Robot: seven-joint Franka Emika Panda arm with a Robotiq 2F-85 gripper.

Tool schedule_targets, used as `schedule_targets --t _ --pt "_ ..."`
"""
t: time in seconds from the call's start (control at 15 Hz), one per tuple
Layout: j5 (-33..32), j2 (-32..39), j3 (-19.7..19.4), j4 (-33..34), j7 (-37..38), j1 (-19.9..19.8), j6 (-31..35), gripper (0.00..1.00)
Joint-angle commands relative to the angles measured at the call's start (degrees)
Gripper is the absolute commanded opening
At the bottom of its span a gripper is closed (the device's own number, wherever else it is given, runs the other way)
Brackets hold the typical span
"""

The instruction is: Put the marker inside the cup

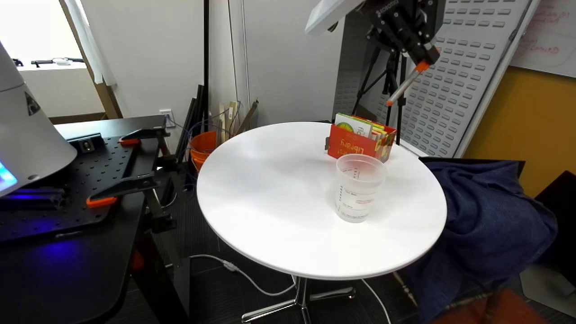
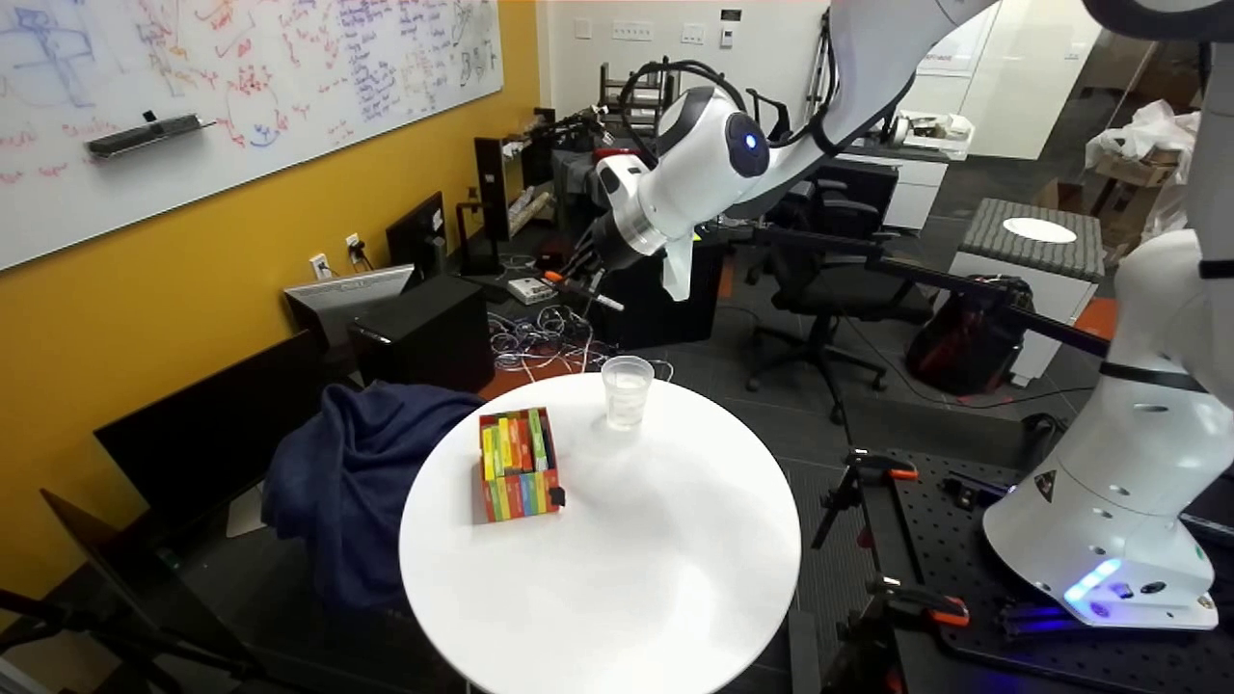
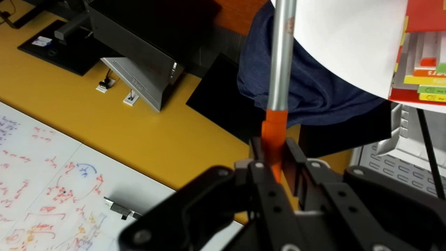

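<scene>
The fingers (image 3: 257, 151) clamp the marker (image 3: 279, 80) in mid-air; the cup (image 1: 358, 191) stands upright on the tabletop (image 1: 279, 202)

In the wrist view the fingers press on the marker from either side, gripping it at its orange end. The grey barrel runs outward from there. In an exterior view the marker slants downward from the fingers to a small orange tip, higher than the cup and well apart from it.

Behind the fingers is a white arm (image 2: 704, 173), angled down towards them; its base (image 2: 1089, 501), with a blue light (image 2: 1092, 580) glowing on it, stands on a black bench (image 1: 85, 265).

The cup, clear and colourless with markings printed on its side, stands off the middle of the round white tabletop in both exterior views. Near it, with a strip of tabletop between, is a red box (image 1: 353, 141) packed with thin books (image 2: 511, 443) in many colours; the word "Library" on its side reads upside down.

Beside the tabletop a dark blue cloth (image 1: 481, 220) hangs in folds. Farther out, clamps (image 1: 123, 185) with orange parts grip the edge of the bench, and a whiteboard (image 2: 222, 87) with handwriting hangs on a yellow wall (image 2: 222, 260).
</scene>
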Motion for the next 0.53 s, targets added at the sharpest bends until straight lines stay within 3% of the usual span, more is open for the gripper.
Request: schedule_targets --t 0.0,0.47 --pt "-9.3 3.9 12.0 4.1 8.1 -11.6 -0.4 0.04" --pt "-28.0 10.0 34.6 3.3 17.2 -34.0 -8.7 0.04"
